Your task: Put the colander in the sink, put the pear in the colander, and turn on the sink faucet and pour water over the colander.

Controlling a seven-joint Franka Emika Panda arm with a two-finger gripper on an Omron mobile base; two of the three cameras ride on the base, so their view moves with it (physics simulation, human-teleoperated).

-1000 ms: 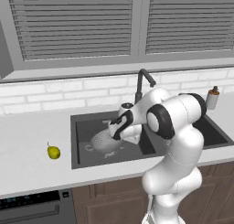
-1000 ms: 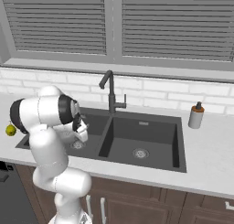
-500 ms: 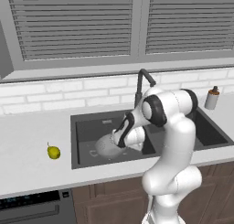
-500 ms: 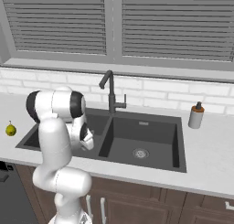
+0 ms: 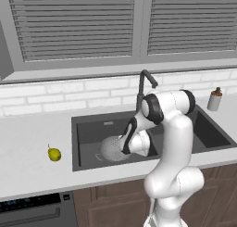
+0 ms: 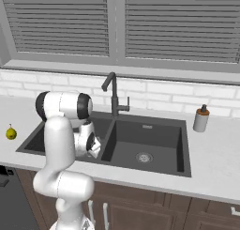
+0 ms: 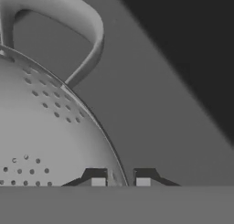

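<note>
The silver colander (image 5: 112, 150) rests in the left basin of the dark sink (image 5: 74, 142), its holed wall and loop handle close up in the hand view (image 7: 45, 127). My gripper (image 5: 126, 143) reaches down to the colander's right rim. In the hand view the gripper (image 7: 120, 182) straddles that rim, jaws slightly apart, with a thin gap on the right side. The yellow-green pear (image 5: 54, 154) stands on the counter left of the sink, and it also appears in the right base view (image 6: 11, 133). The gooseneck faucet (image 5: 142, 87) rises behind the basins with no stream running.
A small bottle with an orange top (image 5: 214, 100) stands on the counter right of the sink. The right basin (image 6: 144, 156) has a round drain. A brick backsplash and a shuttered window run behind. An oven front (image 5: 32, 212) sits below the counter at left.
The arm has lowered to the colander in the left basin and drawn closer to the sink. The jaws have eased slightly on the rim. The pear has not moved.
</note>
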